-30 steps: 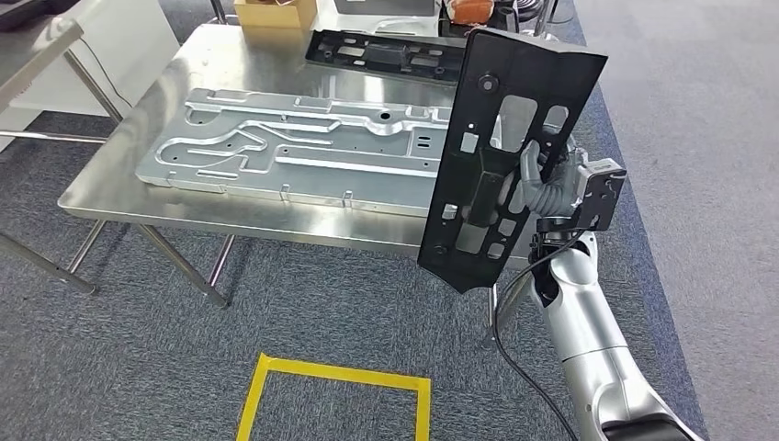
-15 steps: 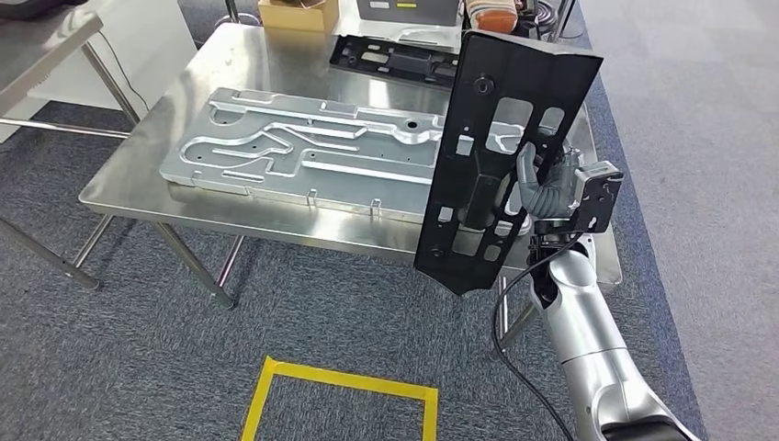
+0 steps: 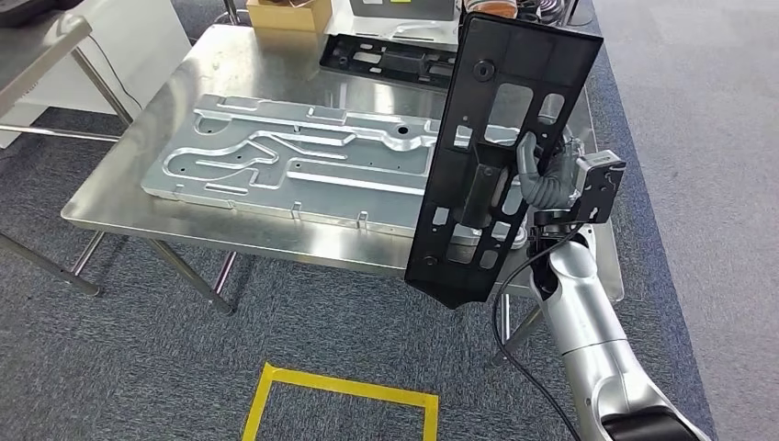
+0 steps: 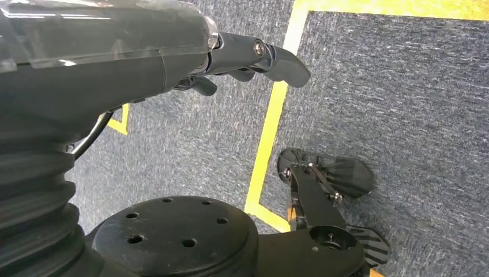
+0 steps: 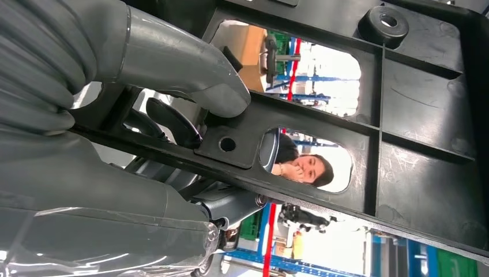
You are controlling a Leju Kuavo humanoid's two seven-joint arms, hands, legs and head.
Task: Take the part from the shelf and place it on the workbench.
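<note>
Black plastic part (image 3: 501, 156): long flat panel, ribbed, many cut-out windows. Held upright at right of centre in the head view, its lower corner hanging past the near edge of the desk (image 3: 129, 197), its top reaching the upper edge of the frame.

Handling, as a judgement: rigid moulded plastic, probably light for its length but long enough to swing and lever against a one-handed hold. Smooth faces look slippery; the window edges and cross ribs give the sure purchase (a hold near mid-length would keep it balanced).

Right hand (image 3: 540, 179): closed on the part about mid-height, fingers hooked through a window from behind. In the right wrist view the thumb (image 5: 190, 63) presses down on a cross rib, with darker fingers (image 5: 170, 121) curled under the same bar.

Left hand (image 4: 254, 57): hangs low over carpet with yellow tape lines, fingers partly curled, nothing in them.

On the desk: a large silver metal plate (image 3: 294, 165) at centre, a second black panel (image 3: 390, 60) toward the far edge, a cardboard box (image 3: 287, 14) at upper left.
</note>
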